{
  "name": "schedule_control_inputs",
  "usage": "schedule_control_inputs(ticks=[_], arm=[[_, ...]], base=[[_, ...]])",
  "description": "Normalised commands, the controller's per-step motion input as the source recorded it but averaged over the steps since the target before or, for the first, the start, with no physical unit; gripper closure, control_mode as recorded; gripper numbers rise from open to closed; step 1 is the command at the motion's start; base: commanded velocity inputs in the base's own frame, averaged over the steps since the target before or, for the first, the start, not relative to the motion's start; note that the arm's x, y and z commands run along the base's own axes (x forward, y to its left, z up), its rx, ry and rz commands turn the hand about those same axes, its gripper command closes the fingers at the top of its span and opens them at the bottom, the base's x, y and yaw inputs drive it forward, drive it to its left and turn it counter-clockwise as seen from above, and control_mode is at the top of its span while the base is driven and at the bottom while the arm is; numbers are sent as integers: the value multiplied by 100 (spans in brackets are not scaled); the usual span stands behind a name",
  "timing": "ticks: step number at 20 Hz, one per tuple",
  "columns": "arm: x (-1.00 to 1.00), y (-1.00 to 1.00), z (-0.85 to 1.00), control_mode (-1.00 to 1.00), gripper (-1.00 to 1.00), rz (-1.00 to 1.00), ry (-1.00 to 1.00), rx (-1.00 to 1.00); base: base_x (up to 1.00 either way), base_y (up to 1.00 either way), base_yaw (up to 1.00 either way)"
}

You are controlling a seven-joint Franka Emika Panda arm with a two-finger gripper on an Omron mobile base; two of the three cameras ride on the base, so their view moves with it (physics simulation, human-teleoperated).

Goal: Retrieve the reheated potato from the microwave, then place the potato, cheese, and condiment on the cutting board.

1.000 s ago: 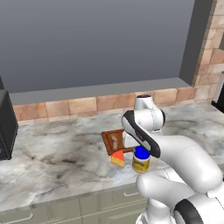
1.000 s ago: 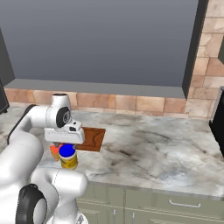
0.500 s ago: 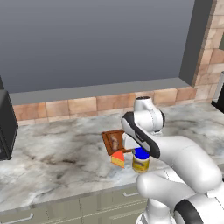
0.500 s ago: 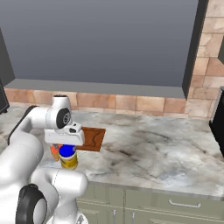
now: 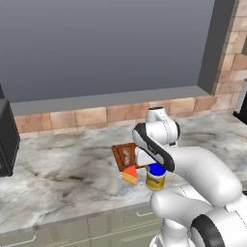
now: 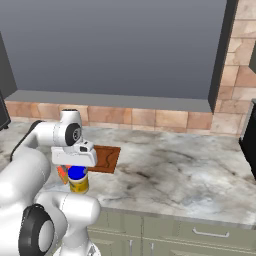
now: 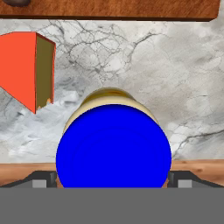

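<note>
While arm folds down over counter | claw (image 7: 112,181) spread wide, straddling condiment (image 7: 113,144) | cheese (image 7: 27,68) beside

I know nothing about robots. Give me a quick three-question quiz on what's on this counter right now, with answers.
1. True or false: the cheese lies on the cutting board.
2. What colour is the jar's lid?
3. The open hand hangs over: A) the jar, B) the cheese, C) the microwave.

Key: 1. False, it sits on the counter beside the board. 2. Blue. 3. A, with a fingertip on either side of the lid.
</note>
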Motion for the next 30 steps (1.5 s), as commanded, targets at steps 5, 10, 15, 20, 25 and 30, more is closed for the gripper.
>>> schedule_control_inputs(ticks=[5,10,15,20,25,30], arm=[[-4,0,-25,-100,-100,0,6,0],[-9,0,-41,-100,-100,0,3,-1],[-14,0,-51,-100,-100,0,1,0],[-16,-1,-63,-100,-100,0,0,-2],[-18,-8,-78,-100,-100,0,1,-6],[-17,-21,-85,-100,-100,0,0,-9]], base=[[0,0,0],[0,0,0],[0,0,0],[0,0,0],[0,0,0],[0,0,0]])
